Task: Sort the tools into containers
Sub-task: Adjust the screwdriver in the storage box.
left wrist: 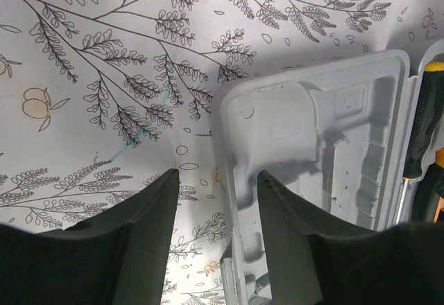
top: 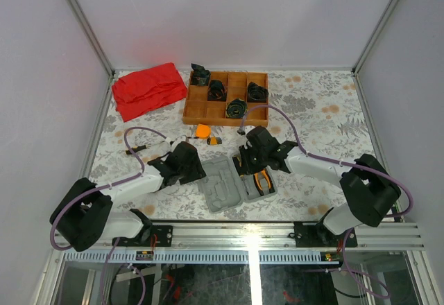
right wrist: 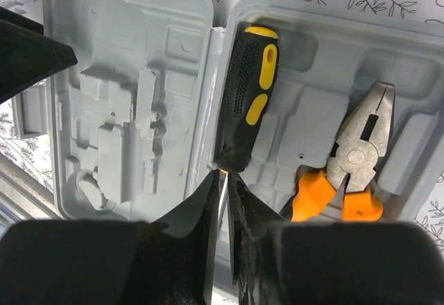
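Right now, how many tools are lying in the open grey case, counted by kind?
Black-and-yellow screwdriver: 1
Orange-handled pliers: 1
Total in the grey case: 2

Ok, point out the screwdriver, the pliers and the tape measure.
screwdriver (right wrist: 250, 90): right wrist view, on the handle.
pliers (right wrist: 355, 158): right wrist view, on the pivot.
tape measure (top: 202, 131): top view, orange body.
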`<state>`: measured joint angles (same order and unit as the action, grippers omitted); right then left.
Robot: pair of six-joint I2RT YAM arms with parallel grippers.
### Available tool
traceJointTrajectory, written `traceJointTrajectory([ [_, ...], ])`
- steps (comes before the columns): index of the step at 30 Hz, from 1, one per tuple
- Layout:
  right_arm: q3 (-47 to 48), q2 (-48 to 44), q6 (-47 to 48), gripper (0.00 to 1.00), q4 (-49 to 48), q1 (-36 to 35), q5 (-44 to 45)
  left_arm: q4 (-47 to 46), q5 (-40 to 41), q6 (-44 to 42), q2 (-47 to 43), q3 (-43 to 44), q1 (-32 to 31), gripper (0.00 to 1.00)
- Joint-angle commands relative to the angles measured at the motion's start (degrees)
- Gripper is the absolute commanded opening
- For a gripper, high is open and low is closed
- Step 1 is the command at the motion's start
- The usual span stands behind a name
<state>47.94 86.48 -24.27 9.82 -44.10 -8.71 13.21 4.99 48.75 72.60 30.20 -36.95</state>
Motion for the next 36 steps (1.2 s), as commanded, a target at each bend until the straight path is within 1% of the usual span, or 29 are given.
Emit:
traceJointTrajectory([
  [1,2.7,1.1,0.4,0.16,-1.3,-1.0,-0.4,-3.3,0.6,-1.1,0.7,1.1,0.4,0.47],
  [16,6.1,5.5,2.4,0.15,2.0,-1.7,2.0,-4.4,-0.9,-1.0,1.7,0.2,0.4,0.44],
  [26,7.9,7.7,2.7,0.16,5.7,-3.2,5.7,-4.6,-1.6,-1.2,2.2,0.4,0.4,0.44],
  [29,9.0,8.5,2.7,0.16,8.2,-3.8,7.2,-4.5,-1.6,-1.3,2.1,0.4,0.4,0.44],
  [36,13.5,14.9,0.7,0.21,17.5,-5.9,10.1,-5.2,-2.5,-1.3,2.5,0.2,0.4,0.44],
])
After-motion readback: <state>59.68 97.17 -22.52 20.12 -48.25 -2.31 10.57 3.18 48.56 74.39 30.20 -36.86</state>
